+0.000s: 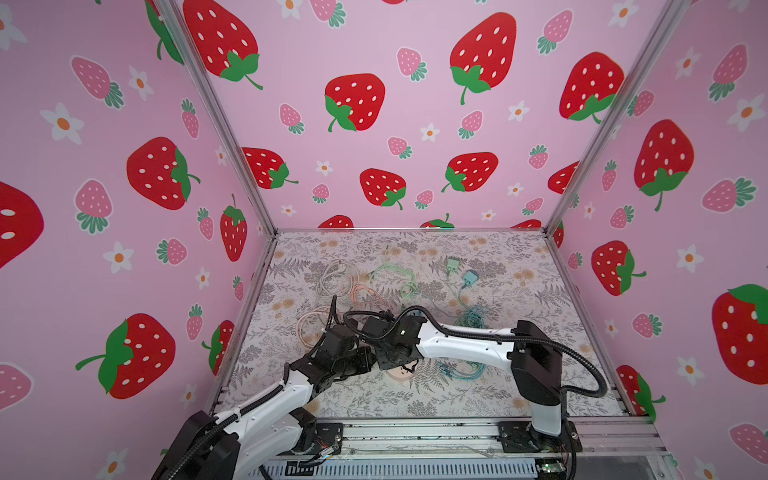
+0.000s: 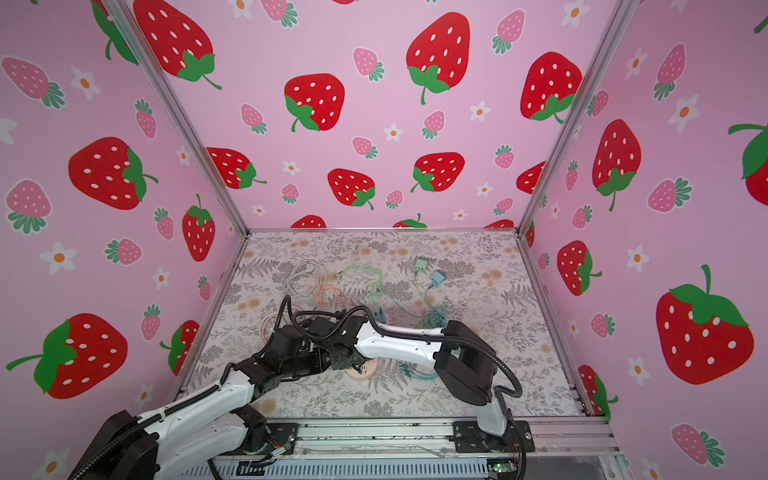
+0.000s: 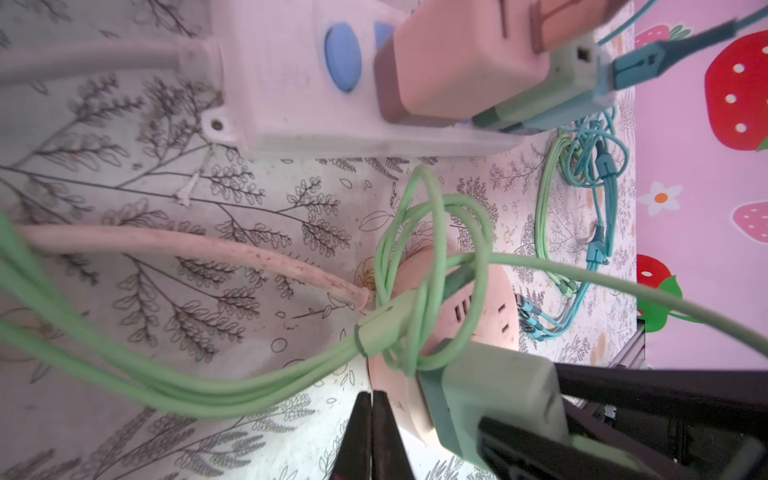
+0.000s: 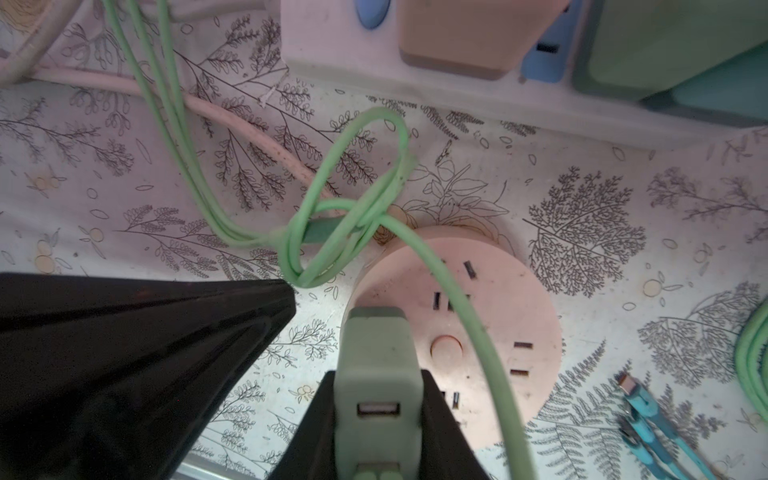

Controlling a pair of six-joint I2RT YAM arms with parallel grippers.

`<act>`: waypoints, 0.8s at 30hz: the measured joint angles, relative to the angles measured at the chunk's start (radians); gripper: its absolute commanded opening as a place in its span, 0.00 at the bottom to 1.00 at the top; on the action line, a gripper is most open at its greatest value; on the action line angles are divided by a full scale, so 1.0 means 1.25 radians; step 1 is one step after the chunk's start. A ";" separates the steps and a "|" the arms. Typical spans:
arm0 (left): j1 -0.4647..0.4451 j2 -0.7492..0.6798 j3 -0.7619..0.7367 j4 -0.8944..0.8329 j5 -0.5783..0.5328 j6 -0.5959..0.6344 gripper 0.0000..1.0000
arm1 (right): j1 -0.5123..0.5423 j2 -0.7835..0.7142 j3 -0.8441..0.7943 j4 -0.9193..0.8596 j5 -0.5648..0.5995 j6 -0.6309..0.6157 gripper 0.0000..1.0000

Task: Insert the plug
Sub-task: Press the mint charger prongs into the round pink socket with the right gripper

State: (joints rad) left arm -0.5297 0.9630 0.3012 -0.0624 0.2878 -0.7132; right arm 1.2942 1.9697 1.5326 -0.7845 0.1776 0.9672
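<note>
You have the white power strip lying behind the work, its pink adapter plugged in. Closer in sits the round pink socket — a knotted green cable drapes straight across its face, over the slots. Your right gripper clamps the green plug over the socket's rim, a USB port showing on its back. Your left gripper is pinched closed on nothing, just beside the socket.

White power strip carrying pink adapter; teal cable bundle on floral mat.
</note>
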 measured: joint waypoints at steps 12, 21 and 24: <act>0.003 -0.045 -0.030 -0.064 -0.036 -0.023 0.08 | 0.009 0.003 -0.046 0.038 0.003 -0.003 0.01; 0.007 -0.143 -0.038 -0.128 -0.072 -0.046 0.10 | 0.022 0.029 -0.018 0.019 0.031 -0.023 0.05; 0.007 -0.168 -0.038 -0.150 -0.079 -0.050 0.10 | 0.026 0.057 0.017 0.000 0.052 -0.037 0.05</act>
State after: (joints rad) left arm -0.5209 0.7532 0.2539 -0.2497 0.1894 -0.7757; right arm 1.3262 2.0407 1.5536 -0.7841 0.2424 0.9207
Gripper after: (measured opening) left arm 0.098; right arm 0.297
